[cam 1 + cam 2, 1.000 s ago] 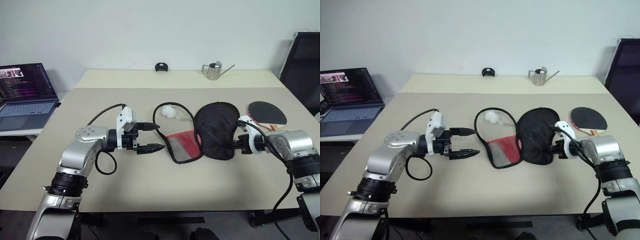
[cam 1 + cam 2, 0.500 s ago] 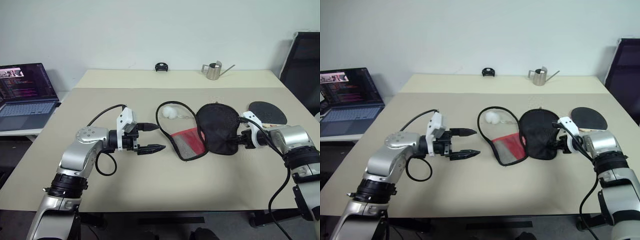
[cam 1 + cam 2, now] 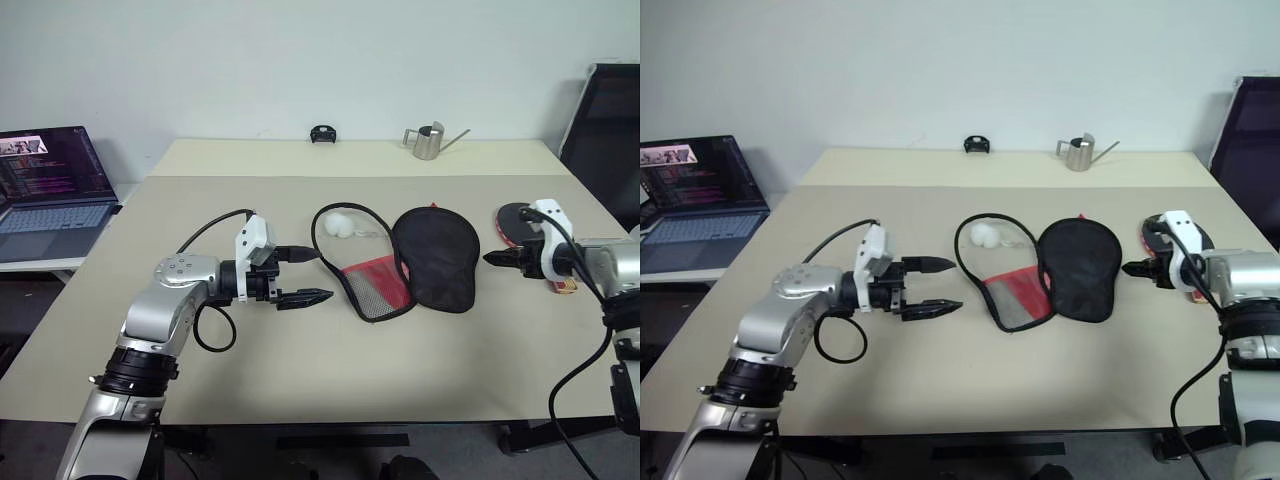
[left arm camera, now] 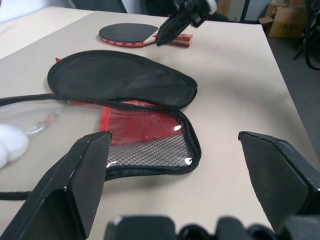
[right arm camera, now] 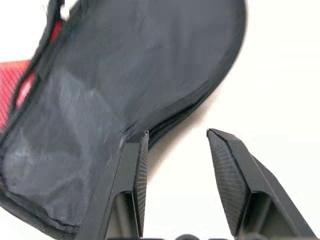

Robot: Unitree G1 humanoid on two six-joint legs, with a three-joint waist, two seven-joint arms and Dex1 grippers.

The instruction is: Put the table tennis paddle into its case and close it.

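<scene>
The soft paddle-shaped case [image 3: 400,265] lies unzipped and spread open in the middle of the beige table [image 3: 300,370]. Its black fabric flap is folded over to the robot's right, and the red half with the mesh pocket lies flat to the left of it. The black zipper rim loops out on the far side around a white ball on a cord [image 3: 341,225], which rests on the tabletop inside the loop.

The table tennis paddle [image 3: 519,221], with its round black rubber face, red edge and light-wood handle, lies flat on the table to the right of the case, apart from it. Nothing is inside the case.

The left gripper [image 3: 308,274] hangs just above the table to the left of the case, pointing toward the mesh pocket; its two black fingers stand wide apart and hold nothing. The right gripper [image 3: 497,258] hovers between the case's black flap and the paddle, partly in front of the paddle, its tips aimed at the flap's edge. Its fingers are partly open with an empty gap between them, touching neither case nor paddle.

At the far edge of the table stand a small metal watering can [image 3: 429,141] and a small black object [image 3: 321,133]. An open laptop [image 3: 50,190] sits on a separate surface to the left.
</scene>
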